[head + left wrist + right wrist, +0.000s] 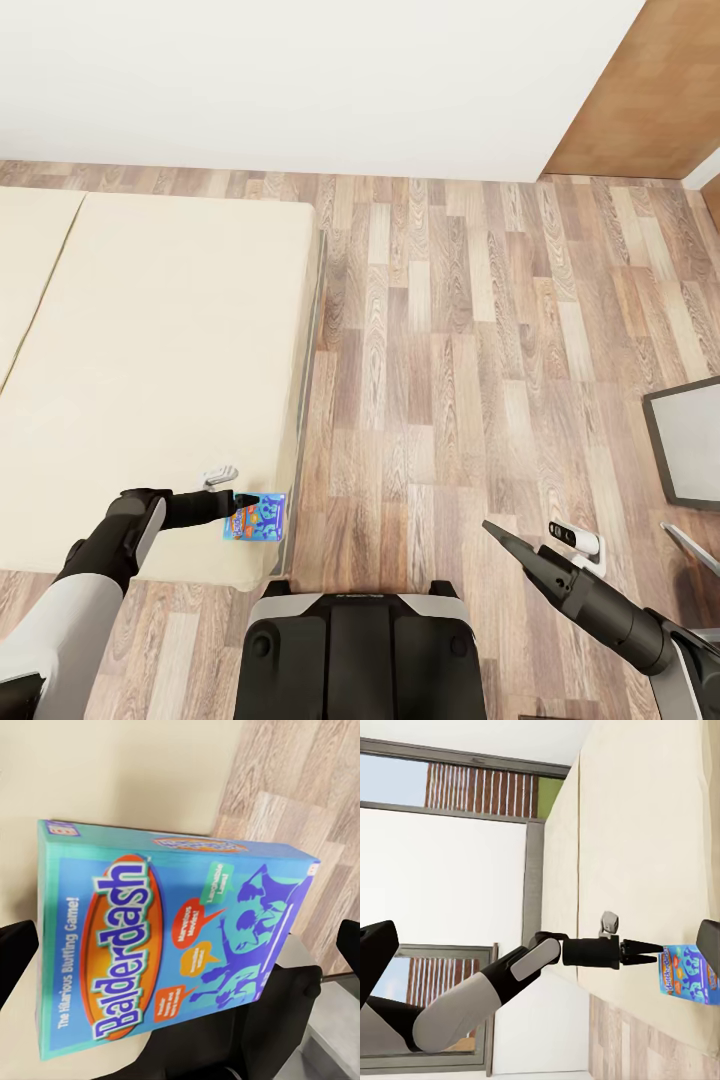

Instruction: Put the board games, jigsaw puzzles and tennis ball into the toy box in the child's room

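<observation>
From the head we see our left gripper open at the blue board game, over the bed near its floor-side edge. Our right gripper hangs over the wooden floor; we cannot tell its jaws. The left wrist shows the Balderdash box above the mattress. The right wrist shows the left gripper open beside it at the bed edge.

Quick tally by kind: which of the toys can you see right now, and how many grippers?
Board games: 1, the blue Balderdash box at the bed edge
Puzzles: 0
Tennis balls: 0
Grippers: 2, left gripper and right gripper
Total: 3
</observation>
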Robot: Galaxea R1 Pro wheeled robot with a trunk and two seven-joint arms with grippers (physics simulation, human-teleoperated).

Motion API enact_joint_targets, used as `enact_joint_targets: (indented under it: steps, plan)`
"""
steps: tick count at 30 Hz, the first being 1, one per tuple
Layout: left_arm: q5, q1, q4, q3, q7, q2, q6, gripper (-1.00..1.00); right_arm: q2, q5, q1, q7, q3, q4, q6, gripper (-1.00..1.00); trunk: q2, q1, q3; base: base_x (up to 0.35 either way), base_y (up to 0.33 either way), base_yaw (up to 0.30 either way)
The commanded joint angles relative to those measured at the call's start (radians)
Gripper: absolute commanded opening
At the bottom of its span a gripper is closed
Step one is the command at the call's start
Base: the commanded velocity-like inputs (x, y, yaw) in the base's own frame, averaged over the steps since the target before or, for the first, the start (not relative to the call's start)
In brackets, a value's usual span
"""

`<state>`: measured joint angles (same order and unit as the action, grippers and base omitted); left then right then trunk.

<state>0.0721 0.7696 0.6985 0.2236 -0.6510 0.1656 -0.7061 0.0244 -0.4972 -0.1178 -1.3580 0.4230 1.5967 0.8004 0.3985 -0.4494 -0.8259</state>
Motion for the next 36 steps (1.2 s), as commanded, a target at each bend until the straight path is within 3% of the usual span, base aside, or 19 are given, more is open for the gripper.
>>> enact_joint_targets:
  steps: [1,19,36]
  plan:
    - [0.008,0.0,0.001,0.004,-0.008,0.0,-0.006,1.0,0.0,-0.003,0.0,-0.001,0.0,0.0,0.008,1.0,0.002,-0.001,-0.001,0.0,0.0,0.0]
    - [0.008,0.0,0.001,0.003,-0.063,0.004,-0.006,1.0,0.0,-0.003,0.0,-0.002,0.0,0.0,0.008,1.0,0.002,-0.001,-0.001,0.0,0.0,0.0]
    - [0.009,0.0,0.001,0.003,-0.066,0.005,-0.006,1.0,0.0,-0.004,0.0,-0.003,0.0,0.0,0.008,1.0,0.002,-0.001,-0.001,0.0,0.0,0.0]
